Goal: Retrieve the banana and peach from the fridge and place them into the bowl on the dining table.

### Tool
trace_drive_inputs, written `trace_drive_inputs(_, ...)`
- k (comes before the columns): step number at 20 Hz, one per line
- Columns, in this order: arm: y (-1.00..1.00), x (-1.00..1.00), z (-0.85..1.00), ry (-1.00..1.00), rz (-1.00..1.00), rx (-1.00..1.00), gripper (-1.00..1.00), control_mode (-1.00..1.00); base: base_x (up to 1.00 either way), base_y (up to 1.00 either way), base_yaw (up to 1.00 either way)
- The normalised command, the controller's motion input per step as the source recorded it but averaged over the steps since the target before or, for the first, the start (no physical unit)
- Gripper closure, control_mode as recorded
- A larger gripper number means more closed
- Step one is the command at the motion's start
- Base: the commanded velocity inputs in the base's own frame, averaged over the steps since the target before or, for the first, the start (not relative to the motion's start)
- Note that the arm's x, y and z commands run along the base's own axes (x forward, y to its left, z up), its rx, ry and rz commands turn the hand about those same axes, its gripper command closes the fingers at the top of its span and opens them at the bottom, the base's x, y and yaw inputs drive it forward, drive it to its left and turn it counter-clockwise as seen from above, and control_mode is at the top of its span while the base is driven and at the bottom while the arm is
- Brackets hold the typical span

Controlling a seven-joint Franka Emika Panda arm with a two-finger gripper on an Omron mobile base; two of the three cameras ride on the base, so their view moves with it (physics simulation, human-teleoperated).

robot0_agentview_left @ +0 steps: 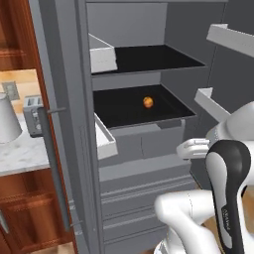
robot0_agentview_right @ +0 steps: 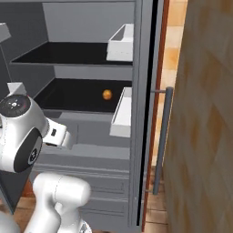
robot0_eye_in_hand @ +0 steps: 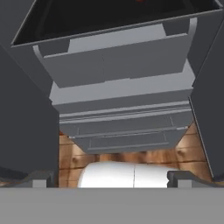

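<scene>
The fridge is seen with both doors swung wide; the peach is noted alone near the middle of the lower dark shelf, well back from the front lip. The banana cannot be made out on either shelf. The gripper is held low in front of the fridge, below the shelf level and aimed down at the lower drawers; its jaws are spread fully apart and nothing is held. Risks are judged as follows: a rise toward the shelf from this height could be blocked by the shelf's front edge or by the white door bins flanking the opening; a round fruit could be nudged and rolled rearward if one finger lands first; the banana could be missed altogether if it sits outside the present views.
</scene>
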Motion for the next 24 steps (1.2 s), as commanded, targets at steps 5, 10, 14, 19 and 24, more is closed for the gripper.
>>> trace_drive_inputs(5,0.00,0.00,0.00,0.00,0.00,0.00,-1.00,1.00,0.41,-0.19,0.01)
trace_drive_inputs(10,0.00,0.00,0.00,0.00,0.00,0.00,-1.00,1.00,0.47,-0.22,0.03)
trace_drive_inputs(14,0.00,0.00,0.00,0.00,0.00,0.00,-1.00,1.00,0.54,-0.11,0.01)
trace_drive_inputs(19,-0.05,0.30,-0.02,0.04,0.00,0.02,-1.00,-1.00,0.21,-0.03,0.00)
trace_drive_inputs(24,-0.14,0.34,-0.10,-0.02,0.00,0.01,-1.00,-1.00,0.00,0.00,0.00)
